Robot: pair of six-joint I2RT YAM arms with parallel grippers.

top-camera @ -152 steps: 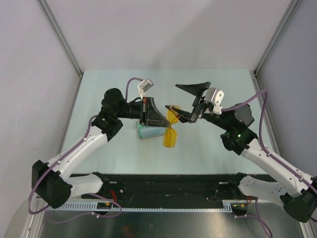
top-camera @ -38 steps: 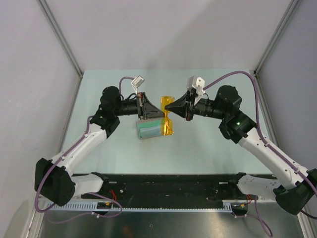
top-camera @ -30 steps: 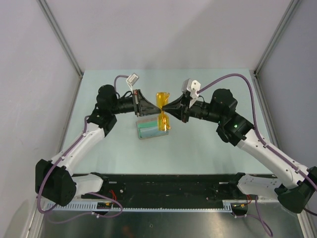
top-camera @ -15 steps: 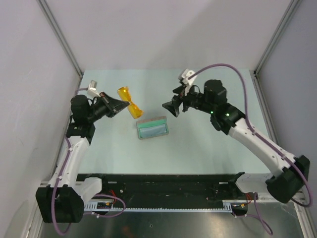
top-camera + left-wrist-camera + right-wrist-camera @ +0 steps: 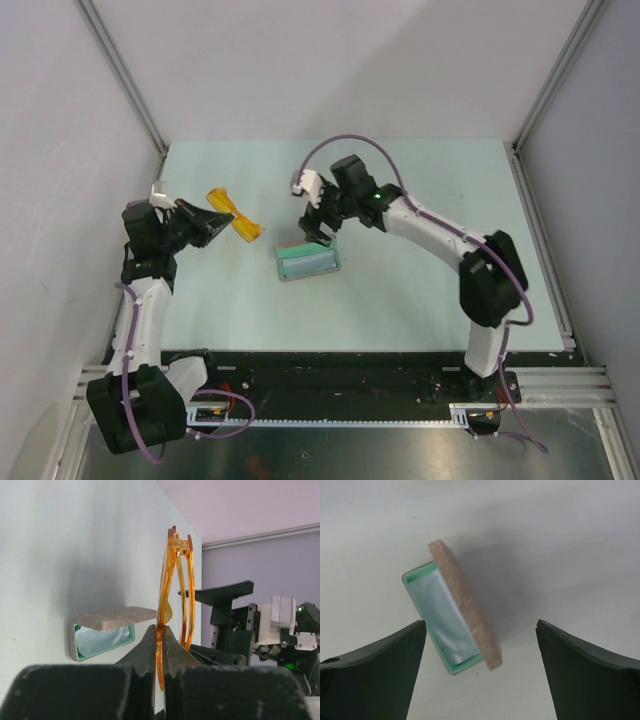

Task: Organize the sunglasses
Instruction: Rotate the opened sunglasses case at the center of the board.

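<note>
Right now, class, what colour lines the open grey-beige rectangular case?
Mint green; the case shows best in the right wrist view.

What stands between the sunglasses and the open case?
The right gripper hangs open just above the case, pointing into it, so it would block the way in from above. The sunglasses, pinched in the left gripper, are off to the case's left.

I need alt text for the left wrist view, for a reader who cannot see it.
The left gripper is shut on the orange sunglasses, seen edge-on. Behind them, an open grey case lies on the table, a pale blue cloth inside.
</note>
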